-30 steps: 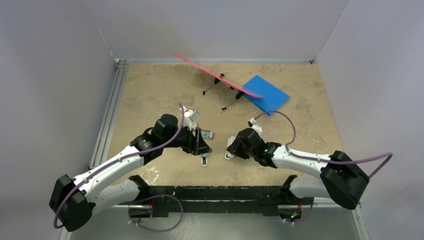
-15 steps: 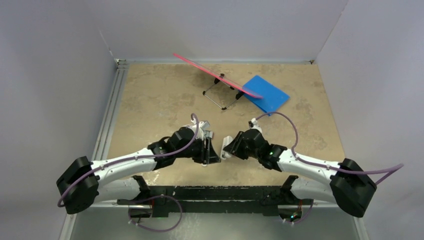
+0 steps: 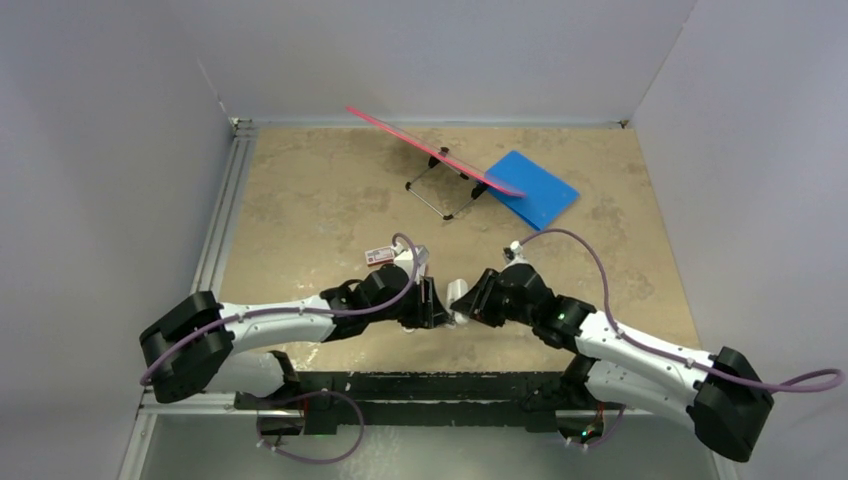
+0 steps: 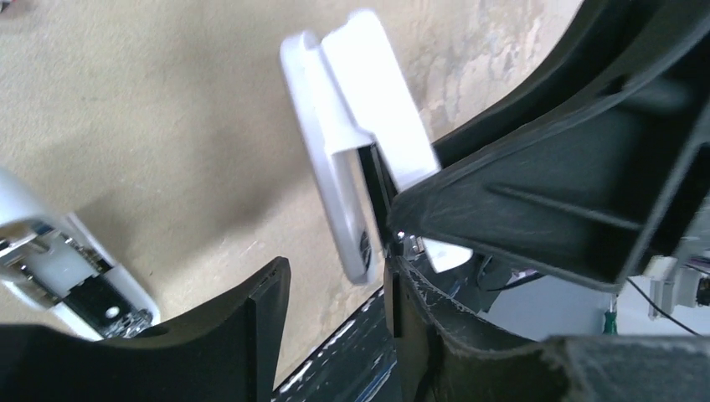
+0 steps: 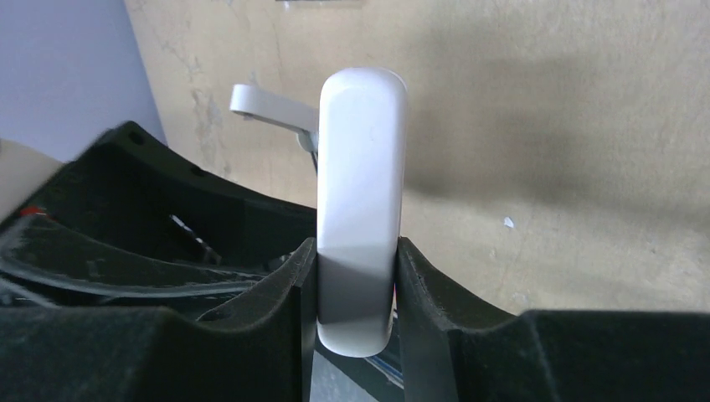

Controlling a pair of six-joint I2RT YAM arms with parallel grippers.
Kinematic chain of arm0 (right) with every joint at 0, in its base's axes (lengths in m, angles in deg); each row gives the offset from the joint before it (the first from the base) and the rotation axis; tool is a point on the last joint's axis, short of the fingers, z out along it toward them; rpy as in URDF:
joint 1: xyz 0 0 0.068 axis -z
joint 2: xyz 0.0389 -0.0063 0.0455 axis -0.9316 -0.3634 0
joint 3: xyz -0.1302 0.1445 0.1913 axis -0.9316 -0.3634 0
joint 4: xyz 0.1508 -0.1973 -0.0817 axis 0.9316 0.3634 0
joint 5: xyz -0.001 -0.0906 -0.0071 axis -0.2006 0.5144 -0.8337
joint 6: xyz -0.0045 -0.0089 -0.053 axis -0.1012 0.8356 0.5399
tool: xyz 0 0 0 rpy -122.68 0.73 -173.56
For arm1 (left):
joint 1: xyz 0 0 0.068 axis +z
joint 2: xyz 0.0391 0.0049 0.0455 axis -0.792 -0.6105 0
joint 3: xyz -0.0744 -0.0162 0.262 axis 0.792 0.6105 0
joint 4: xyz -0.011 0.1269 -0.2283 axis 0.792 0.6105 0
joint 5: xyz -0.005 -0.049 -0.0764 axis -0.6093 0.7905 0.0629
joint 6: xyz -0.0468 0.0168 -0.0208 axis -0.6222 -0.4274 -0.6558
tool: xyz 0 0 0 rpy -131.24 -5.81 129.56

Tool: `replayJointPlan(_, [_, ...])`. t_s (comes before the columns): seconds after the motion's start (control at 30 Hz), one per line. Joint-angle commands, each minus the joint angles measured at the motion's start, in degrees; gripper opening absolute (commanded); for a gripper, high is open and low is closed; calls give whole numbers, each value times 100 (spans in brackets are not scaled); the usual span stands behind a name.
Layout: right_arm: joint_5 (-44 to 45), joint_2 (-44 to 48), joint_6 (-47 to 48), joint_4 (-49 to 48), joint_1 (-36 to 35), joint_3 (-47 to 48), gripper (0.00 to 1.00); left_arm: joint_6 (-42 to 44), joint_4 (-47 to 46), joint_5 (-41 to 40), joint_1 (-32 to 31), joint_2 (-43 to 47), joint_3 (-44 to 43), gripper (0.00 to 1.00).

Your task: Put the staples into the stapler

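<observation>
Staple box (image 3: 378,254) lies on the table (image 3: 300,180) toward its near edge — contents unreadable. Both arms stretch low, meeting there: right tool (image 5: 356,251) pinches the white stapler (image 5: 362,167); left tool (image 4: 335,280) spread.

Seen from the top camera, the black fingertips of both grippers are showing where they are meeting at the stapler. The small red-and-white cardboard box (image 3: 379,255) is lying too small for its print or flap to be told.

In the left wrist view, the white bar-shaped plastic stapler (image 4: 356,134) is looking blurred. Its lower end is showing beyond a black finger (image 4: 544,197) of the right gripper (image 5: 356,251). A metal glint at that junction is too tiny to identify.

A white-cased object with metal innards (image 4: 63,268) is being cut by the left edge and partly covered by the left gripper (image 4: 335,289).

In the right wrist view, a slim pale grey arm (image 5: 268,105) is running behind the stapler's bar.
</observation>
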Motion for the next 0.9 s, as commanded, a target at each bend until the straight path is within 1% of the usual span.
replayJointPlan(0.0, [-248, 232, 40, 180, -13, -58, 25, -106, -857, -181, -58, -1, -32, 44])
replayJointPlan(0.13, [-295, 384, -11, 195, -14, -63, 24, -129, -894, -148, -58, -155, -50, 43])
replayJointPlan(0.4, [-210, 561, -123, 271, -14, -19, 24, -177, -883, -91, -67, -177, 87, 28])
replayJointPlan(0.53, [-326, 598, -136, 95, -9, -41, 24, -220, -917, 37, -67, -319, 103, 26])
replayJointPlan(0.63, [-406, 698, -155, -251, -14, -121, 23, -527, -830, 138, -67, -424, 98, 26])
replayJointPlan(0.77, [-453, 702, -137, -479, -9, -162, 23, -699, -909, 489, -67, -555, 33, 26])
replayJointPlan(0.87, [-499, 554, -75, -466, -14, -92, 23, -664, -956, 529, -67, -678, 50, 20])
